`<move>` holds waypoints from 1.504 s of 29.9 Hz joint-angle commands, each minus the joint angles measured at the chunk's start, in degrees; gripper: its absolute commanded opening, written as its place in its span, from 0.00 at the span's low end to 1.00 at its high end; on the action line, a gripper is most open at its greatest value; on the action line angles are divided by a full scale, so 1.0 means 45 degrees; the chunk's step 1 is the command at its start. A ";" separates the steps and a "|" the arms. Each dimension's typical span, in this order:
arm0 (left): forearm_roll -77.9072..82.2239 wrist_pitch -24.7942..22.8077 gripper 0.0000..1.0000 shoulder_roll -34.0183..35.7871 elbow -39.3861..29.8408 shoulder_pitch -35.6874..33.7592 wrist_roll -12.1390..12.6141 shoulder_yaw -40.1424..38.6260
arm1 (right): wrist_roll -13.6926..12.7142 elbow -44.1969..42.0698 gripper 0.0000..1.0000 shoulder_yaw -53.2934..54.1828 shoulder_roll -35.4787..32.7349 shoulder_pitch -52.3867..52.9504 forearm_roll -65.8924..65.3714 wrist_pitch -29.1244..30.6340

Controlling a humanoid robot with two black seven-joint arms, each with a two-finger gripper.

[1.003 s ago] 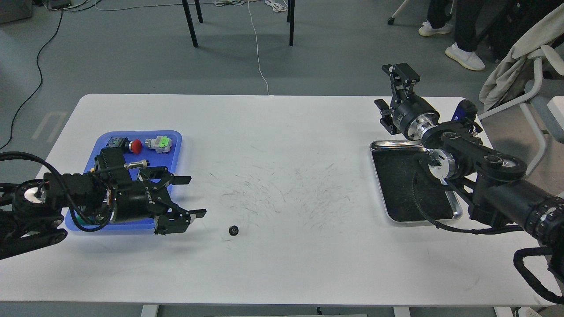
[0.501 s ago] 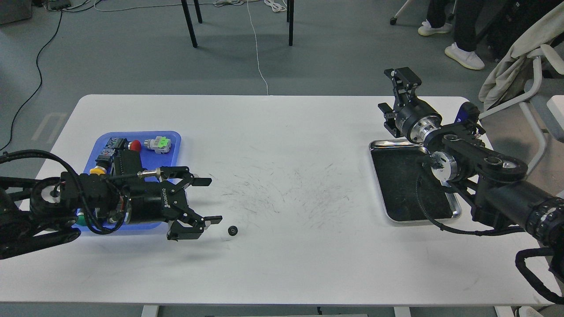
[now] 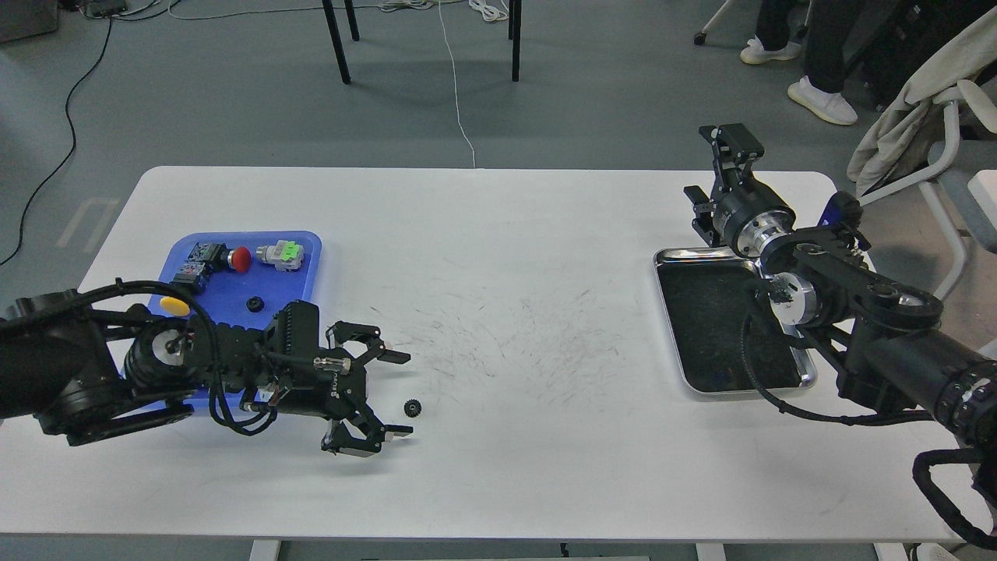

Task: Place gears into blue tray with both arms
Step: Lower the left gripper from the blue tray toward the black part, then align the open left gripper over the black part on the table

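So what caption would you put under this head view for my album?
Left tool open beside a small black gear on the white table; another gear already lies in the blue tray.

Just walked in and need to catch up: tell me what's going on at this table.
The left gripper, fingers spread open, is right beside a small black gear lying on the white table, not yet gripping it. Another gear already sits in the blue tray with some push-buttons. The right gripper is raised above the far end of the steel tray; whether its fingers are open is unclear.
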 commanded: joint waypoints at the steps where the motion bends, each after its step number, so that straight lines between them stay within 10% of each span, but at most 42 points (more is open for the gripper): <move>1: 0.0017 0.0093 0.98 -0.0458 0.0413 0.0210 -0.0003 0.0000 | -0.0060 0.0057 0.95 0.0568 0.0010 -0.0174 0.0027 0.0072; 32: -0.0041 0.0660 0.94 -0.0381 0.1194 0.1226 -0.0003 -0.0156 | -0.0060 0.0272 0.95 0.0764 0.0030 -0.1580 0.1141 0.0775; 45: -0.0198 0.1042 0.62 -0.0049 0.1175 0.1090 -0.0003 0.0019 | -0.0041 0.0253 0.95 0.0666 0.0069 -0.1483 0.1102 0.0775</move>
